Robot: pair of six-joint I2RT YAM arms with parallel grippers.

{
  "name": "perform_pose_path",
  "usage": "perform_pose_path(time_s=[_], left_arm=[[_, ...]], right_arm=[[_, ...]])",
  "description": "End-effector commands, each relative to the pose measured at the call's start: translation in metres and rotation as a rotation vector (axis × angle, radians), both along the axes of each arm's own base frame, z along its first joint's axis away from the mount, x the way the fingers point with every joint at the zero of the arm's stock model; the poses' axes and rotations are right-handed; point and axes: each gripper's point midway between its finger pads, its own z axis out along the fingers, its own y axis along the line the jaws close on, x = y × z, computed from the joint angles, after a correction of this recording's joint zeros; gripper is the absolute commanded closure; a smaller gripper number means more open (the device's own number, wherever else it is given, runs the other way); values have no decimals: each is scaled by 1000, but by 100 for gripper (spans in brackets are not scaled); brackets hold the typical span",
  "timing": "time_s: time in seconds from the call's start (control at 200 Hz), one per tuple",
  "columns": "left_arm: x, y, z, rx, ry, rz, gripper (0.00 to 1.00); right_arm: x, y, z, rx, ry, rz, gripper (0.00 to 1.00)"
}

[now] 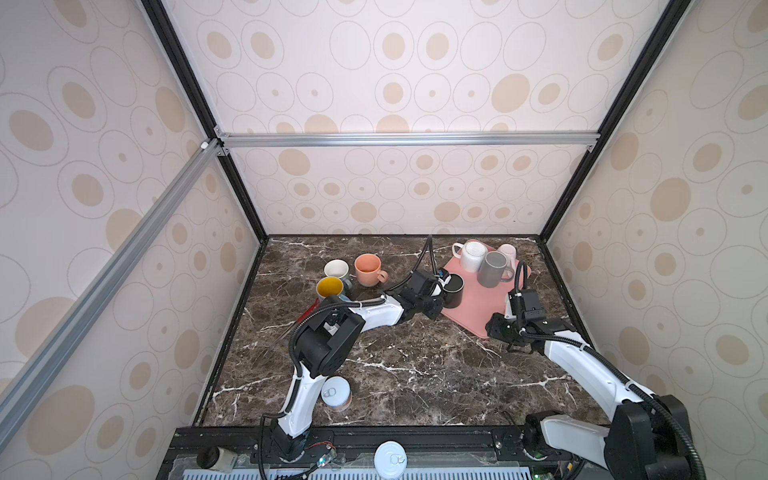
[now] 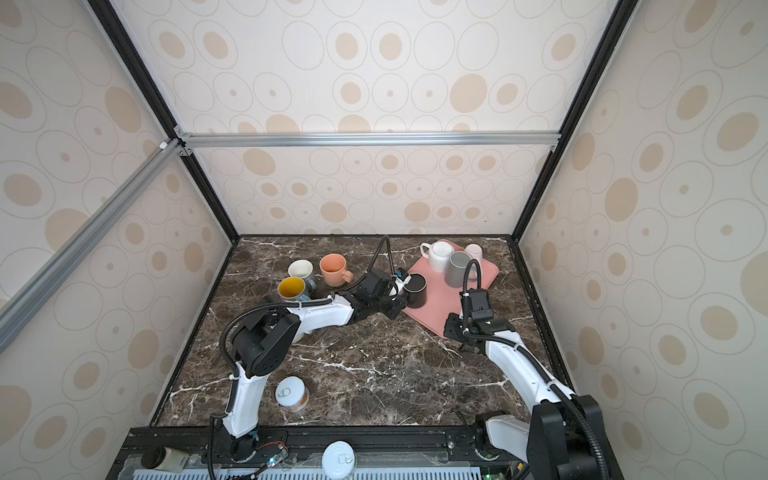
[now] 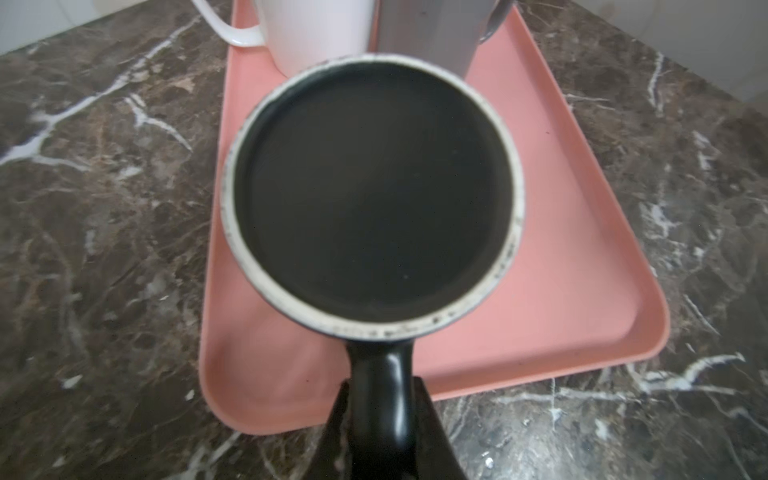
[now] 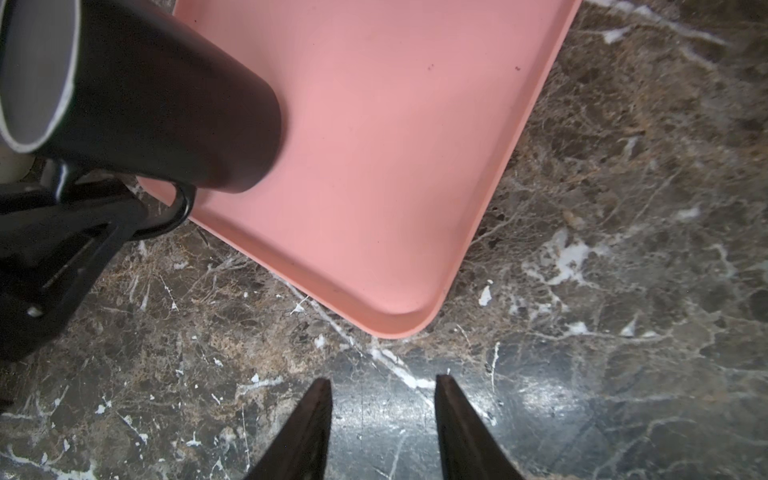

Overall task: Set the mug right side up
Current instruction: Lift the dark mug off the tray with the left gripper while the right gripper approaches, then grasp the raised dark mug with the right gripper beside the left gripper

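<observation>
1 black mug point(image 3: 374, 195), handle point(image 3: 380, 365) clenched in left gripper point(image 3: 380, 401), right gripper point(image 4: 383, 378) parted

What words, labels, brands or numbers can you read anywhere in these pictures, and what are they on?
No text is readable in any view.
black mug: plain, no print on the parts that show.
tin can: side label too small and blurred to read.
second can: bare lid, no lettering to be made out.
pink tray: plain, no marking.
</observation>
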Motion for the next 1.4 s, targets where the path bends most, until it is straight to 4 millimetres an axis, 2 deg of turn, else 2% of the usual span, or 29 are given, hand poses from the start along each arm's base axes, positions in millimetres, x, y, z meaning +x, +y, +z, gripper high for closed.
perform_pose_path(time_s=[0.0, 0.03, 0.16, 0.255, 0.345, 0.46, 0.58, 0.615, 0.77, 0.895, 0.92, 1.04, 1.255, 1.395], left_arm=[[8, -5, 18, -21, -30, 9, 97], [8, -5, 19, -20, -34, 9, 100], [7, -4, 31, -39, -61, 5, 100], [5, -5, 49, -76, -84, 3, 100], [4, -4, 74, -131, -118, 4, 100], [1, 0, 110, -204, -169, 9, 100], [-2, 13, 142, -276, -208, 20, 100], [-3, 16, 158, -318, -238, 18, 100], [-15, 43, 207, -486, -295, 18, 100], [-27, 78, 248, -683, -339, 17, 100], [-32, 85, 261, -734, -357, 8, 100], [-54, 117, 296, -930, -390, -49, 100], [-89, 156, 336, -1121, -435, -136, 100], [-113, 168, 354, -1186, -441, -215, 100]], right_arm=[[-4, -2, 0, -10, 4, 2, 56], [-5, -2, 0, -10, 4, 2, 56], [-5, -1, 1, 0, -2, -3, 56], [-5, 1, 5, 18, -20, -7, 56], [-4, 4, 11, 44, -45, -6, 56], [-1, 20, 25, 121, -100, 57, 55], [0, 31, 40, 180, -148, 91, 56], [0, 35, 46, 205, -168, 103, 56], [3, 63, 82, 359, -305, 181, 57], [0, 90, 119, 445, -438, 273, 57], [0, 96, 127, 462, -471, 292, 57], [-7, 123, 162, 539, -598, 382, 57], [-2, 165, 203, 741, -699, 484, 59], [-6, 202, 226, 811, -725, 597, 56]])
